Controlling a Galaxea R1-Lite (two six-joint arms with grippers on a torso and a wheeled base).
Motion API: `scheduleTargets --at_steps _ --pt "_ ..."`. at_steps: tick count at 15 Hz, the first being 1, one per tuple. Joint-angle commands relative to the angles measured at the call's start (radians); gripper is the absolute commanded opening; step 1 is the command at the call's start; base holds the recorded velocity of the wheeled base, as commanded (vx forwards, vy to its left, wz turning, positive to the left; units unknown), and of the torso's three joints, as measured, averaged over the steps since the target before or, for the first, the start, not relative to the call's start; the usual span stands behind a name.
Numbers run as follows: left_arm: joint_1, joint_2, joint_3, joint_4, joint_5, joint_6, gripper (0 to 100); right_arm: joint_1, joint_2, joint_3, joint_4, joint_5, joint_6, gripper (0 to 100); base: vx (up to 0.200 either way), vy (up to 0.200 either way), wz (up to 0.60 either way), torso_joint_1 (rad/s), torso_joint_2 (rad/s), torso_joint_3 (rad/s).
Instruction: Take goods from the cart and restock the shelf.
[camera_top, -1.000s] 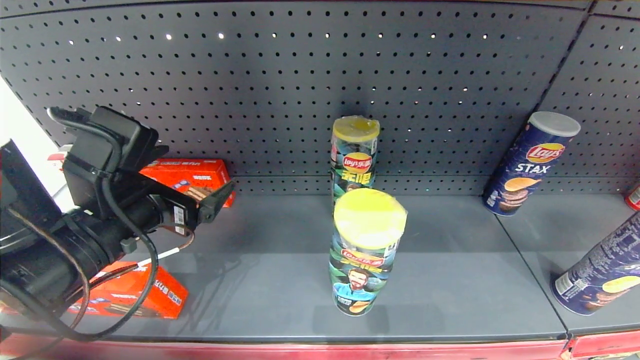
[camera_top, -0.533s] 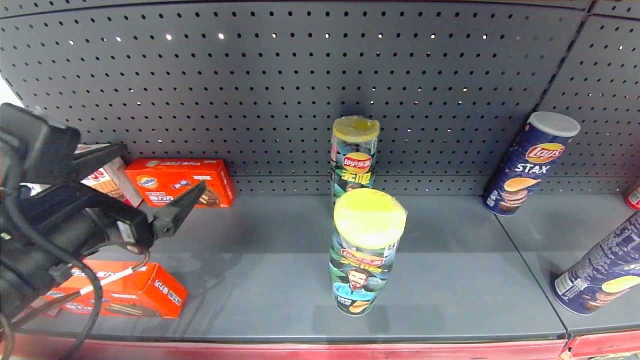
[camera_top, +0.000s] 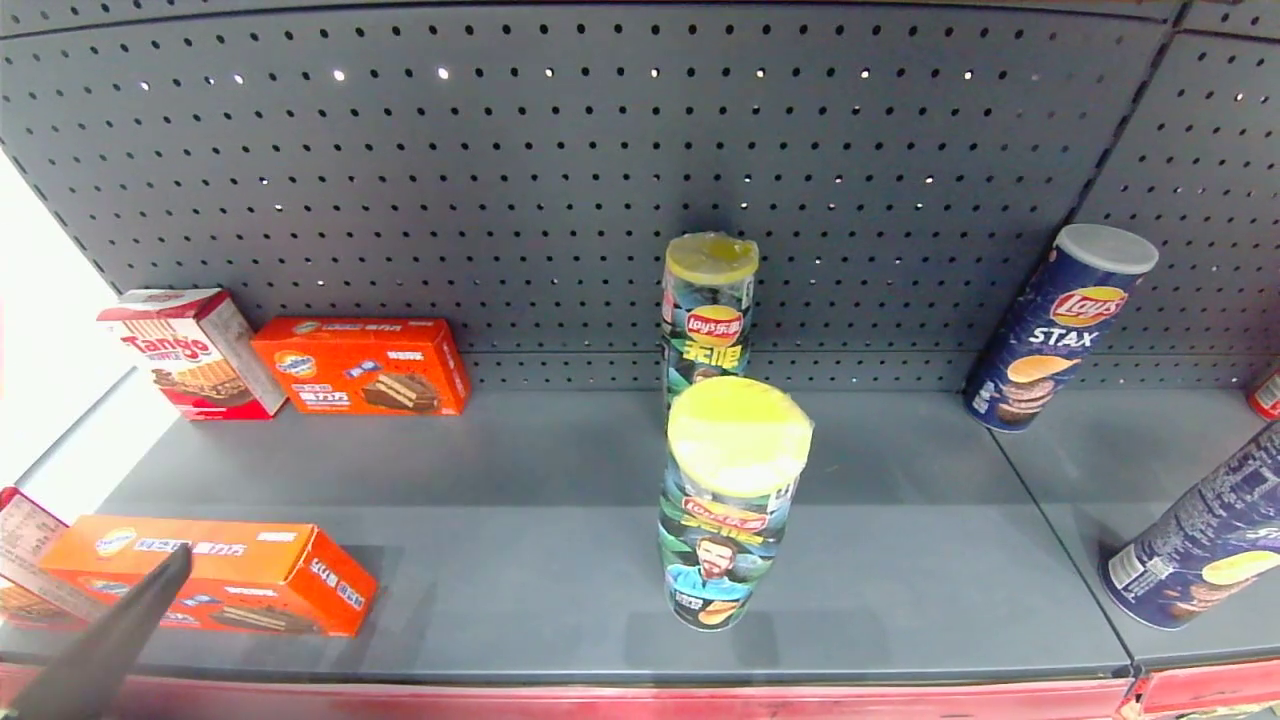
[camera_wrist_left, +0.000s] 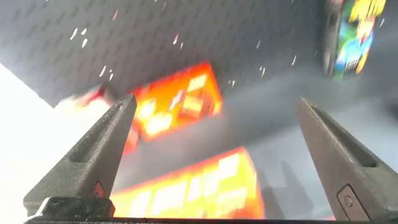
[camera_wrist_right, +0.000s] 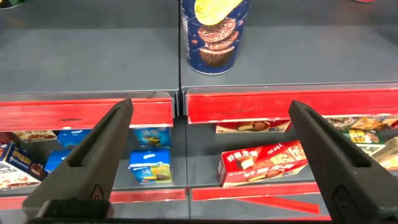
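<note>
This is a shop aisle. A grey metal shelf (camera_top: 560, 580) with a perforated back panel (camera_top: 500, 180) and a red strip (camera_top: 600, 700) along its front edge carries tubes of crisps (camera_top: 735, 500) and orange biscuit boxes (camera_top: 360, 365). Below it, more packaged snacks (camera_wrist_right: 261, 163) sit above another red strip (camera_wrist_right: 249, 194).

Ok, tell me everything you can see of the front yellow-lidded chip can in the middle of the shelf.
The front can is a tall cylinder standing upright on the grey shelf, toward its front edge. Its flat yellow lid is on and looks like plastic. The wrap is printed in green, blue and black with a red badge and a printed figure. A matching can stands right behind it; whether they touch cannot be told. Nothing else touches it.
</note>
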Motion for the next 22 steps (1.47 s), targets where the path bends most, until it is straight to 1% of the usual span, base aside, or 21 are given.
scheduleTargets --at_steps 1,2,3,4,5,6,7,8,9,10,12,13,14,15,16,17,19,22 --pt "0.259 -0.393 0.204 0.158 -0.078 -0.09 100 0.0 0.002 0.0 0.0 0.0 -0.001 100 0.0 0.0 0.0 0.0 0.0 0.0" --pt "0.324 -0.416 0.217 0.184 -0.179 -0.117 100 0.0 0.002 0.0 0.0 0.0 -0.001 100 0.0 0.0 0.0 0.0 0.0 0.0" --pt "0.384 -0.463 0.217 0.287 -0.283 -0.133 100 0.0 0.002 0.0 0.0 0.0 -0.001 100 0.0 0.0 0.0 0.0 0.0 0.0" --pt "0.433 -0.503 0.217 0.406 -0.325 -0.139 100 0.0 0.002 0.0 0.0 0.0 -0.001 100 0.0 0.0 0.0 0.0 0.0 0.0" --pt "0.471 -0.554 0.214 0.545 -0.334 -0.143 100 0.0 0.002 0.0 0.0 0.0 -0.001 100 0.0 0.0 0.0 0.0 0.0 0.0" --pt "0.463 -0.591 0.216 0.525 -0.328 -0.151 100 0.0 0.002 0.0 0.0 0.0 -0.001 100 0.0 0.0 0.0 0.0 0.0 0.0" --pt "0.436 -0.597 0.217 0.514 -0.314 -0.157 100 0.0 0.002 0.0 0.0 0.0 -0.001 100 0.0 0.0 0.0 0.0 0.0 0.0" --pt "0.4 -0.618 0.217 0.531 -0.242 -0.202 100 0.0 0.002 0.0 0.0 0.0 -0.001 100 0.0 0.0 0.0 0.0 0.0 0.0" --pt "0.411 -0.652 0.217 0.549 -0.231 -0.251 100 0.0 0.002 0.0 0.0 0.0 -0.001 100 0.0 0.0 0.0 0.0 0.0 0.0" --pt "0.411 -0.652 0.216 0.6 -0.237 -0.261 100 0.0 0.002 0.0 0.0 0.0 -0.001 100 0.0 0.0 0.0 0.0 0.0 0.0" --pt "0.41 -0.652 0.217 0.589 -0.239 -0.266 100 0.0 0.002 0.0 0.0 0.0 -0.001 100 0.0 0.0 0.0 0.0 0.0 0.0" --pt "0.411 -0.652 0.217 0.589 -0.236 -0.277 100 0.0 0.002 0.0 0.0 0.0 -0.001 100 0.0 0.0 0.0 0.0 0.0 0.0" --pt "0.411 -0.652 0.217 0.589 -0.246 -0.306 100 0.0 0.002 0.0 0.0 0.0 -0.001 100 0.0 0.0 0.0 0.0 0.0 0.0" --pt "0.41 -0.652 0.217 0.587 -0.254 -0.312 100 0.0 0.002 0.0 0.0 0.0 -0.001 100 0.0 0.0 0.0 0.0 0.0 0.0" --pt "0.411 -0.652 0.217 0.587 -0.231 -0.306 100 0.0 0.002 0.0 0.0 0.0 -0.001 100 0.0 0.0 0.0 0.0 0.0 0.0" --pt "0.413 -0.652 0.217 0.586 -0.174 -0.321 100 0.0 0.002 0.0 0.0 0.0 -0.001 100 0.0 0.0 0.0 0.0 0.0 0.0" --pt "0.411 -0.652 0.217 0.586 -0.179 -0.312 100 0.0 0.002 0.0 0.0 0.0 -0.001 100 0.0 0.0 0.0 0.0 0.0 0.0" --pt "0.411 -0.652 0.217 0.587 -0.19 -0.32 100 0.0 0.002 0.0 0.0 0.0 -0.001 100 0.0 0.0 0.0 0.0 0.0 0.0"
